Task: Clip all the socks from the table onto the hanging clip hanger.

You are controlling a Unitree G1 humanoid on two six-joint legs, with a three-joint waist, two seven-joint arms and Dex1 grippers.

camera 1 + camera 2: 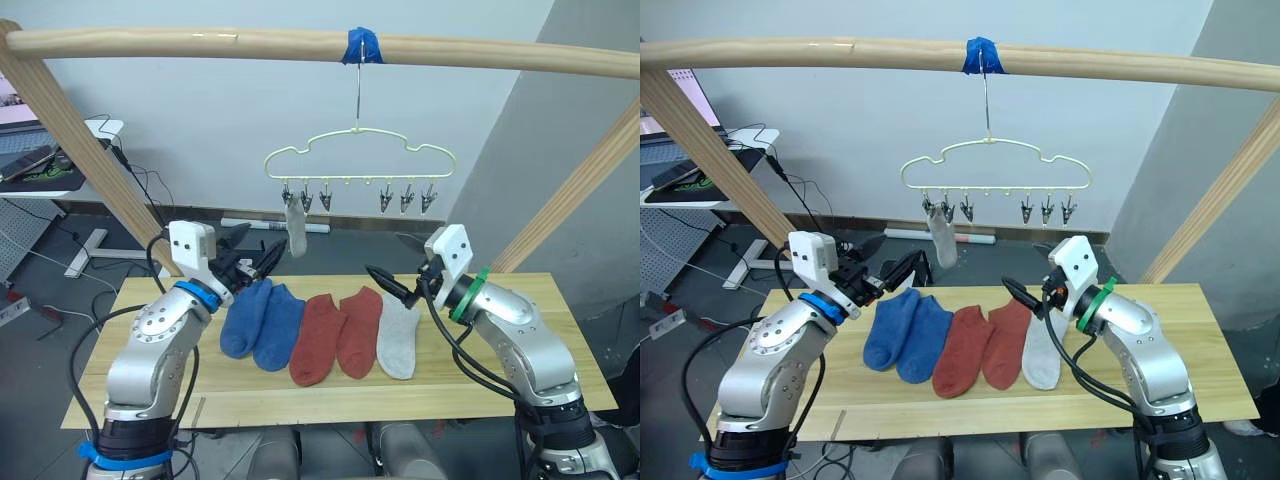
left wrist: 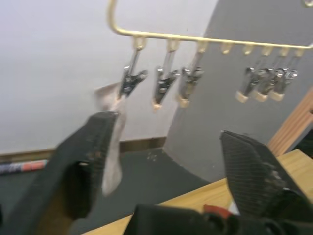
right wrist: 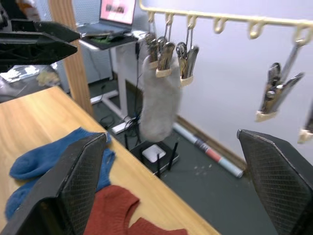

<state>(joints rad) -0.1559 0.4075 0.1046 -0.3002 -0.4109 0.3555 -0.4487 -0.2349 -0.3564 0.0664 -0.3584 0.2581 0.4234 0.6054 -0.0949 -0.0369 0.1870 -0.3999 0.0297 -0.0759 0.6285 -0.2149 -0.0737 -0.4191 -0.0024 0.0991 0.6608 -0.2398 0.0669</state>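
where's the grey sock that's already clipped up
It hangs from the leftmost clip of the yellow hanger; this grey sock dangles above the table's back edge, just beyond the open left gripper.

The socks (image 1: pixel 322 335) are soft matt knit cloth; the table (image 1: pixel 520 375) is light planked wood with a smooth satin face. The clip hanger (image 1: pixel 360 160) is glossy pale-yellow coated wire carrying shiny metal clips (image 2: pixel 166 84), and the jaws are matt black, finely textured plastic.
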